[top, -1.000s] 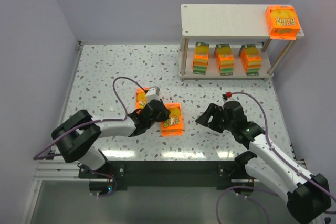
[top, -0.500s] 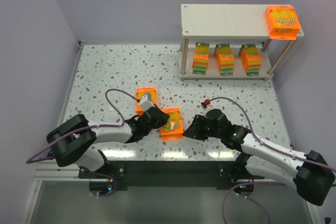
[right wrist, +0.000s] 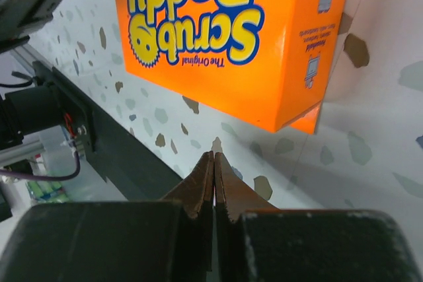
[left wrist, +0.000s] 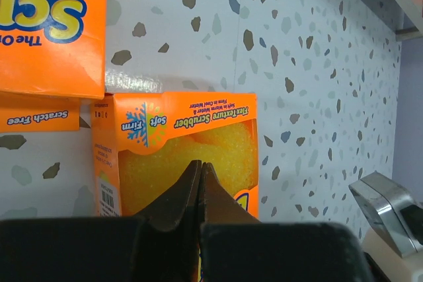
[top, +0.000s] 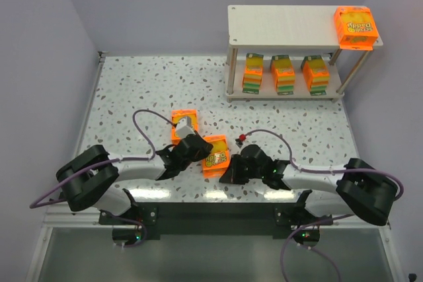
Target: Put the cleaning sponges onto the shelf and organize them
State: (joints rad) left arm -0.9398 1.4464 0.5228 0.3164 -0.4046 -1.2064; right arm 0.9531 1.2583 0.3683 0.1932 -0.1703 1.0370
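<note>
**A:** Far left first. The left gripper [left wrist: 200, 171] is down low over the speckled surface [top: 132, 90], jaws pressed together with nothing in them.

**B:** Just beyond it the far pack [top: 180, 117] of sponges lies flat, partly hidden under the wrist camera in the overhead view.

**A:** The near pack [top: 215, 152] is next, also flat, its window showing yellow sponge. The left tips hover right over that window. The two packs sit corner to corner, and I can't tell if they touch.

**B:** On the other side the right gripper [right wrist: 213, 163] has its jaws shut too, and empty. It points at the near pack's lower corner with a little bare surface between.

**A:** Shut jaws on both flanks look to me like nudging, not picking. A closed pair makes a blunt nose for squaring a pack up, and a lift would need the jaws apart.

**B:** Over to the right is the shelf [top: 284, 21]. The lower-tier row [top: 282, 74] has three packs standing on edge, evenly spaced.

**A:** Standing them on edge saves board room, I'd say. The top-tier pack [top: 355, 28] lies flat at the right-hand end, which leaves the rest of that board free.

**B:** So four packs are on the shelf and two are on the surface, roughly two-thirds done.
</note>
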